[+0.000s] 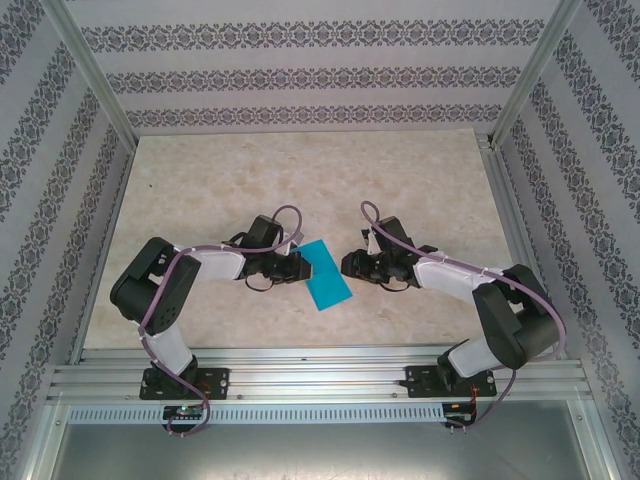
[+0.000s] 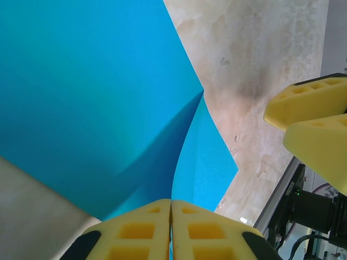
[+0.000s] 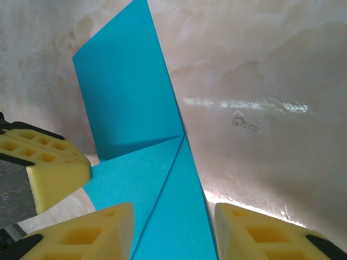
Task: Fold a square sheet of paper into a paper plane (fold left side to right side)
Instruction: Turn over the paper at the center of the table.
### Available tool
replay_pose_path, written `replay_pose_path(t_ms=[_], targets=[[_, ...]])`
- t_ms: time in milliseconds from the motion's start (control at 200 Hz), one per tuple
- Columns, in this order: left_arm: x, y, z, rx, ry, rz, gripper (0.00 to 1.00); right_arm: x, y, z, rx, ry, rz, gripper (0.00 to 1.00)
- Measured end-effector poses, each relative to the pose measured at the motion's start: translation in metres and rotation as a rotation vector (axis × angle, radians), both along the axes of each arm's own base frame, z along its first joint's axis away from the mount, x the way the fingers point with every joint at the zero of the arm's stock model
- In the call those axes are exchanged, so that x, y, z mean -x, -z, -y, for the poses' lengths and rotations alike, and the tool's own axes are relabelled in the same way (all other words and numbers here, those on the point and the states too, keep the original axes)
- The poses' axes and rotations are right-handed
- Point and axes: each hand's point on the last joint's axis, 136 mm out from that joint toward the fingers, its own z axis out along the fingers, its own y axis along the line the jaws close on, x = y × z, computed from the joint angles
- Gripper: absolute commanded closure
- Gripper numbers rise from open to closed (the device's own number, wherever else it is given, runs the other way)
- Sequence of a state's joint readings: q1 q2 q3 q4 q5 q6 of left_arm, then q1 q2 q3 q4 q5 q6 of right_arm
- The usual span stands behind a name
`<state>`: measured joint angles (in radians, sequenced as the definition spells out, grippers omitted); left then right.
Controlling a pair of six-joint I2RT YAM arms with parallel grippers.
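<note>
The square sheet of paper (image 1: 326, 275) is bright cyan-blue and lies partly folded on the table between my two grippers. In the left wrist view the paper (image 2: 81, 97) has one flap standing up, and its edge runs into my left gripper (image 2: 171, 208), whose yellow fingers are shut on it. In the top view the left gripper (image 1: 303, 266) is at the sheet's left edge and the right gripper (image 1: 348, 266) at its right edge. My right gripper (image 3: 172, 212) is open, straddling the paper (image 3: 130, 92), which shows a diagonal crease.
The marbled table top (image 1: 300, 180) stretches away behind the paper. An aluminium rail (image 1: 320, 375) runs along the near edge, and patterned walls with metal posts (image 1: 95, 70) close in the sides and back. The right gripper's fingers (image 2: 309, 116) sit close by in the left wrist view.
</note>
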<state>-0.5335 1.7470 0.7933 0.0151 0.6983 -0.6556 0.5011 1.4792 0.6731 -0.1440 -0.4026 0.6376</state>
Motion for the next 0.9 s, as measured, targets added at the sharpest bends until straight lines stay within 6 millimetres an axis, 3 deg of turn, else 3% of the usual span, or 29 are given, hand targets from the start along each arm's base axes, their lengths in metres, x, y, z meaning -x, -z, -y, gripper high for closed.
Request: replay_pose_path(t_ms=[160,485,899], targets=[[0.0,0.001,-0.001,-0.012,-0.002,0.013,0.95,-0.002,0.002,-0.003,-0.012,-0.007,0.003,0.47],[0.009,0.01,-0.012,-0.049,-0.019,0.011,0.95,0.0,0.018,-0.015,-0.062,-0.035,-0.053,0.46],[0.01,0.011,-0.013,-0.053,-0.021,0.011,0.94,-0.002,0.009,-0.03,-0.119,-0.061,-0.035,0.49]])
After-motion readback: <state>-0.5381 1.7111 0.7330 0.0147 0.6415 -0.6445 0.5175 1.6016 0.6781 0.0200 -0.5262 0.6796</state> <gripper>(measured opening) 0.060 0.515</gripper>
